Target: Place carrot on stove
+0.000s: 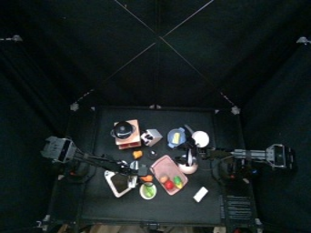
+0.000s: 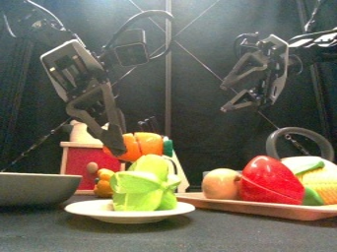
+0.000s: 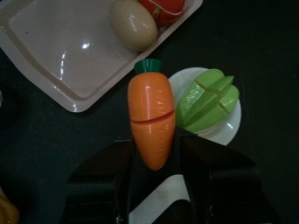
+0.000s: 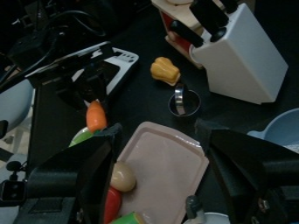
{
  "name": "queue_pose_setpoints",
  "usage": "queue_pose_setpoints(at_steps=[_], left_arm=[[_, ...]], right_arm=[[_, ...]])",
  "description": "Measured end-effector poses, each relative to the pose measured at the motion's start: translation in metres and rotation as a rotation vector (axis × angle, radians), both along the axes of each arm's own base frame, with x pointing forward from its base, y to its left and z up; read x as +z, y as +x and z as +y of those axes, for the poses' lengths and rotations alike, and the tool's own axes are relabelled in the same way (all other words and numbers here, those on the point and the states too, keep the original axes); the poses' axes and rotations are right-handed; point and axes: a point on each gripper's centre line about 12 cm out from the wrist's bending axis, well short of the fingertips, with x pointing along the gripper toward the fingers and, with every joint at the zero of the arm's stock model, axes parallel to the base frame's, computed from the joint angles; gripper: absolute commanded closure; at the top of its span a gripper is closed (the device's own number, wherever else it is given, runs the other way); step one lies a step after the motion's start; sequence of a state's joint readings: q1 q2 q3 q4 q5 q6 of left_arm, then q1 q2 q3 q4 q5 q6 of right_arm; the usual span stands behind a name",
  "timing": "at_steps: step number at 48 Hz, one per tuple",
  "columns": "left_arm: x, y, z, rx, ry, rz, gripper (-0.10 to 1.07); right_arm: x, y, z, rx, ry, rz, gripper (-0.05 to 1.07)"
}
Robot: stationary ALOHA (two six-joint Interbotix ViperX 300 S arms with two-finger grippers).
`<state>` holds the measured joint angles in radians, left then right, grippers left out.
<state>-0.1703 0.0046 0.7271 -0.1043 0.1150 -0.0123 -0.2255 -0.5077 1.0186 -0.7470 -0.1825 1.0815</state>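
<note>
The orange carrot (image 3: 152,122) with a green top sits lengthwise between my left gripper's (image 3: 155,156) jaws, which are shut on it. In the front view the carrot (image 2: 142,146) hangs in the air above a white plate (image 2: 93,211), just right of the red and white toy stove (image 2: 82,157). From above, the stove (image 1: 126,133) stands at the back left with a black pot on it, and the left gripper (image 1: 129,169) is in front of it. My right gripper (image 2: 250,96) hangs open and holds nothing, high over the pink tray (image 4: 163,157).
The plate carries green lettuce (image 3: 216,101). The tray (image 2: 211,202) holds an egg (image 2: 222,183), a red pepper (image 2: 270,179) and corn. A white knife block (image 4: 239,52), a metal cup (image 4: 184,103) and a yellow piece (image 4: 167,70) stand behind it.
</note>
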Motion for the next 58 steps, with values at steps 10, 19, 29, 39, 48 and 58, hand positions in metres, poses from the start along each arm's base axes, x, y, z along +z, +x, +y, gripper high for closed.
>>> queue_pose_setpoints(at_steps=[10, 19, 29, 39, 48, 58], left_arm=[[0.0, 0.0, 0.0, 0.001, -0.002, -0.001, 0.3], [0.006, -0.002, -0.001, 0.004, -0.009, 0.003, 0.3], [0.015, -0.011, 0.0, -0.003, -0.008, 0.05, 0.3], [0.028, -0.027, -0.001, -0.007, -0.02, 0.11, 0.3], [0.038, -0.05, -0.005, 0.001, -0.07, 0.136, 0.3], [0.041, -0.091, -0.01, 0.065, -0.221, 0.156, 0.3]], right_arm=[[0.0, 0.0, 0.0, 0.0, 0.0, 0.0, 0.05], [0.0, 0.0, 0.0, 0.0, 0.0, 0.0, 0.05], [0.0, 0.0, 0.0, 0.0, -0.003, 0.001, 0.05], [0.001, 0.0, 0.0, 0.001, -0.004, -0.001, 0.05], [0.0, 0.0, 0.0, 0.001, -0.004, 0.001, 0.05], [-0.001, 0.0, 0.0, 0.001, -0.003, 0.004, 0.05]])
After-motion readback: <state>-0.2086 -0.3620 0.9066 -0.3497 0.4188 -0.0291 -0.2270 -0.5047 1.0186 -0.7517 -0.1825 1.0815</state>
